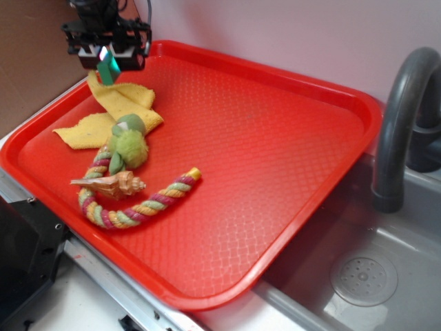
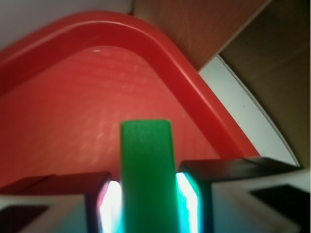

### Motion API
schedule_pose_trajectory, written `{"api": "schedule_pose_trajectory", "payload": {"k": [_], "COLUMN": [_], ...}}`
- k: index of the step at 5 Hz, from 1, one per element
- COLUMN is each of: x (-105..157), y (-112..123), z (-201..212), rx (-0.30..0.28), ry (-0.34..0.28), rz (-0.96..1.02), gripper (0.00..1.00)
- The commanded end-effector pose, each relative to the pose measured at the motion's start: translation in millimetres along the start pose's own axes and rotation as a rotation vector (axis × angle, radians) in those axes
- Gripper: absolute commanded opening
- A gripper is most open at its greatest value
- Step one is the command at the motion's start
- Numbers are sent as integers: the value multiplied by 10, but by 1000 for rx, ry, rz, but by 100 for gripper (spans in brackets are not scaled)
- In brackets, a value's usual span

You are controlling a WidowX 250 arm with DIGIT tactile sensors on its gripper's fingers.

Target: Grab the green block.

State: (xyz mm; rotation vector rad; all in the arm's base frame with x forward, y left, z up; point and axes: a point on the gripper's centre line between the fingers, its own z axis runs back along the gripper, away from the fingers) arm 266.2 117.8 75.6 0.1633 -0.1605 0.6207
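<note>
Two fingers of the gripper (image 2: 148,199) pinch the green block (image 2: 146,170), raised clear above the red tray's (image 1: 275,138) far-left corner. Maintain clamping pressure; lift vertically, avoiding the yellow cloth (image 1: 114,114) below.

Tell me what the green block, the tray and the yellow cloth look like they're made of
Green block: looks like solid plastic or painted wood, smooth matte faces, held between the jaws of the gripper. Tray: likely molded plastic, glossy red with a raised diamond texture and rounded rim. Yellow cloth: soft woven fabric, judging by its folds and fuzzy surface.
</note>
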Motion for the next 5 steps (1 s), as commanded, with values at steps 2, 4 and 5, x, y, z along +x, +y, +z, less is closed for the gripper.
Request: {"api": "schedule_pose_trajectory", "payload": {"k": [2, 4, 5], "x": [-339, -474, -436], "y": [-252, -269, -240], "z": [1534, 1612, 1558], "rx": [-239, -286, -283], "ry": [-47, 2, 61], "rz": [-276, -334, -314], "gripper": [0, 0, 0]}}
